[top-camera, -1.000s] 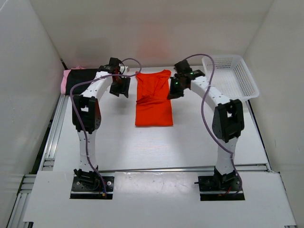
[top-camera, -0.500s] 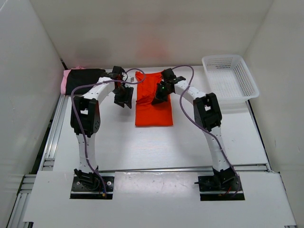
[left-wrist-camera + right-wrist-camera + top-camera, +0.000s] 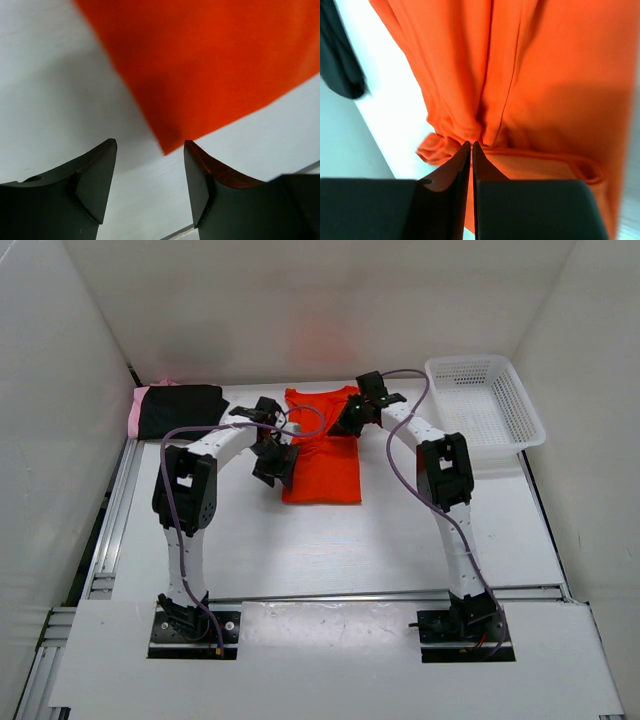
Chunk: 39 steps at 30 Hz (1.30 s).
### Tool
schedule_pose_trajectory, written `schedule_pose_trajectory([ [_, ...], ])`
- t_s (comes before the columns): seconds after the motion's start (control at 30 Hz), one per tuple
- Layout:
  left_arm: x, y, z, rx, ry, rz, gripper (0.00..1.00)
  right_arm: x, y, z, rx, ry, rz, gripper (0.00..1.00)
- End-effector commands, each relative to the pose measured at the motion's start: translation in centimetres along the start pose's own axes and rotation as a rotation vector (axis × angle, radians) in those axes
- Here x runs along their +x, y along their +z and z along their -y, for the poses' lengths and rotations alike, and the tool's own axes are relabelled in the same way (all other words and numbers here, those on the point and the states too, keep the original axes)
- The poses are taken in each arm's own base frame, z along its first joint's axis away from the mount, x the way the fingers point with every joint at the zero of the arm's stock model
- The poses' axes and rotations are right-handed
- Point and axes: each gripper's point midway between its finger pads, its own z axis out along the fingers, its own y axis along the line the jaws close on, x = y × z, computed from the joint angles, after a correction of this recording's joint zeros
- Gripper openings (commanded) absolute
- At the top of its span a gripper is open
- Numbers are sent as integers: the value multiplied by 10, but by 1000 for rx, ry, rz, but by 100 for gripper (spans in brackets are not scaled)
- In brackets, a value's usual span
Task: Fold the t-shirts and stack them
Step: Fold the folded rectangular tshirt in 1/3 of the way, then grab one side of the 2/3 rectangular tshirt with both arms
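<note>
White plastic mesh basket (image 3: 487, 405), far right; bright orange-red fabric t-shirt (image 3: 325, 470) centre, beneath closed right gripper (image 3: 471, 144); left gripper (image 3: 150, 150) jaws spread.

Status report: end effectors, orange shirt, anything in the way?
Left end effector open at orange shirt corner. Right end effector shut, holding nothing. Nothing blocking.

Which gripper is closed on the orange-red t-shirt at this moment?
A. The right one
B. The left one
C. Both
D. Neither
D: in the right wrist view the right gripper is shut with the orange-red t-shirt loose beneath its tips, while the left gripper stands open, a corner of the shirt showing ungripped between its jaws.
</note>
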Motion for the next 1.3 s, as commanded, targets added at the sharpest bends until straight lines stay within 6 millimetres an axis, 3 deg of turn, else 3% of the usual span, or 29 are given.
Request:
schedule_pose_trajectory([
  [0.0,-7,-17,29,63,54,54,69,-35,-23,-16,-61,9,76,9],
  [0.03,-6,-14,28,63,51,46,70,-30,-26,-12,-51,-4,68,11],
  [0.07,-2,-12,29,72,48,37,72,-31,-47,-17,-50,-53,78,22],
  [0.1,-1,-7,28,72,44,23,72,-26,-56,-15,-41,-79,71,32],
  [0.17,5,-1,26,71,36,0,72,-2,-63,10,25,-92,19,54],
  [0.2,7,2,27,81,36,-2,72,7,-80,10,34,-130,9,57],
  [0.27,8,5,23,65,33,-12,72,40,-93,34,77,-127,-54,60],
  [0.3,9,9,18,41,30,-20,74,64,-93,61,124,-105,-109,61],
  [0.33,12,10,17,40,28,-29,74,71,-103,63,125,-116,-111,61],
  [0.43,20,15,26,103,21,-45,74,103,-106,90,157,-89,-180,61],
  [0.57,28,24,33,159,7,-81,74,124,-106,106,165,-65,-228,61],
  [0.7,25,28,33,168,5,-85,67,136,-107,116,179,-49,-258,61],
  [0.77,23,30,31,154,5,-85,57,145,-106,121,175,-28,-278,61],
  [0.87,21,32,27,139,6,-85,39,153,-102,116,120,0,-312,56],
  [0.9,21,32,27,139,6,-85,39,159,-100,111,92,-3,-337,52],
  [0.97,17,31,28,139,10,-75,35,160,-97,114,100,12,-344,38],
  [1.1,14,30,25,119,14,-66,16,161,-97,110,78,11,-351,13],
  [1.13,14,30,23,109,14,-66,10,161,-97,110,79,20,-351,2],
  [1.27,12,14,23,82,25,-37,10,151,-104,96,36,11,-333,0],
])
